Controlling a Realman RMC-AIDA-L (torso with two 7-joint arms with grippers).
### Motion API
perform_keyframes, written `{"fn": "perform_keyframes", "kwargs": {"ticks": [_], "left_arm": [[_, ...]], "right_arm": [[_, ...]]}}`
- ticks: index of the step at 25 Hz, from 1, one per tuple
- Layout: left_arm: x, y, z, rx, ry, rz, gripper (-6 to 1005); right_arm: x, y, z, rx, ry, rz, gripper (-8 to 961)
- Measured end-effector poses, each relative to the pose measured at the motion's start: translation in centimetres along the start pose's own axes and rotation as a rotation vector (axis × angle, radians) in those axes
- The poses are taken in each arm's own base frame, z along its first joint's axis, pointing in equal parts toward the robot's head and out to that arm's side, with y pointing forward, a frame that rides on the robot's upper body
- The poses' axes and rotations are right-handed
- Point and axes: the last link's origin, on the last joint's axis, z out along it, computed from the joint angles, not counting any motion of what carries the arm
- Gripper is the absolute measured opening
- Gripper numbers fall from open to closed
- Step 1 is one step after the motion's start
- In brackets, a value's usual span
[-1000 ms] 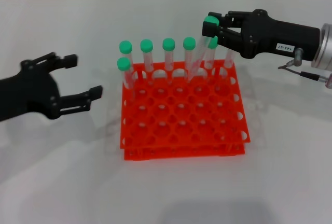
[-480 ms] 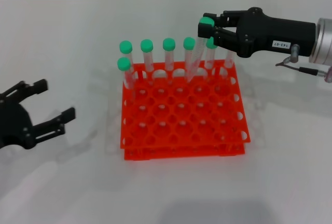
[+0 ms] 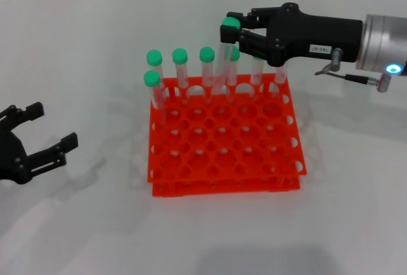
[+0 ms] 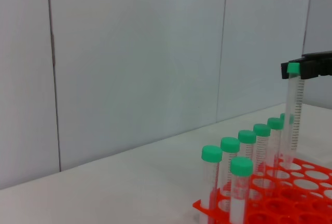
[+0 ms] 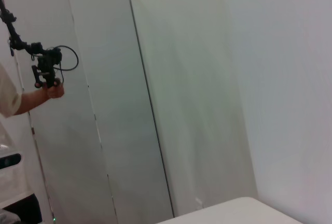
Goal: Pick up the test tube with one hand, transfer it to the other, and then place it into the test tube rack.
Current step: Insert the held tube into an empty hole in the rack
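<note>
My right gripper (image 3: 232, 30), black with a white label on its wrist, is shut on the green cap of the test tube (image 3: 224, 63). The tube hangs slightly tilted over the back row of the orange-red rack (image 3: 222, 160), its lower end at about the level of the rack's top. The left wrist view shows the same held tube (image 4: 293, 115) above the rack's corner (image 4: 270, 206). My left gripper (image 3: 54, 125) is open and empty, low at the left, well clear of the rack. The right wrist view shows none of these things.
Several other green-capped tubes (image 3: 180, 65) stand in the rack's back row and left corner, close on both sides of the held tube. They also show in the left wrist view (image 4: 228, 172). A white table (image 3: 95, 224) bears the rack.
My right gripper has carried the tube leftward along the rack's back row. My left gripper has drawn back to the left and down, away from the rack.
</note>
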Motion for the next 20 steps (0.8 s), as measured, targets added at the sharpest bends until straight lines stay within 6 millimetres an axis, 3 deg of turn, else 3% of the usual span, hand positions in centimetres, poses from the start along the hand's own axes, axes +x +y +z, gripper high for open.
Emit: {"fn": "perform_keyframes", "kwargs": {"ticks": [20], "left_arm": [[0.1,-0.8,-0.1,-0.036,-0.054,-0.062,870]], "right_arm": [[-0.4,0.5,3.6,-0.021,0.044,-0.04,352]]}}
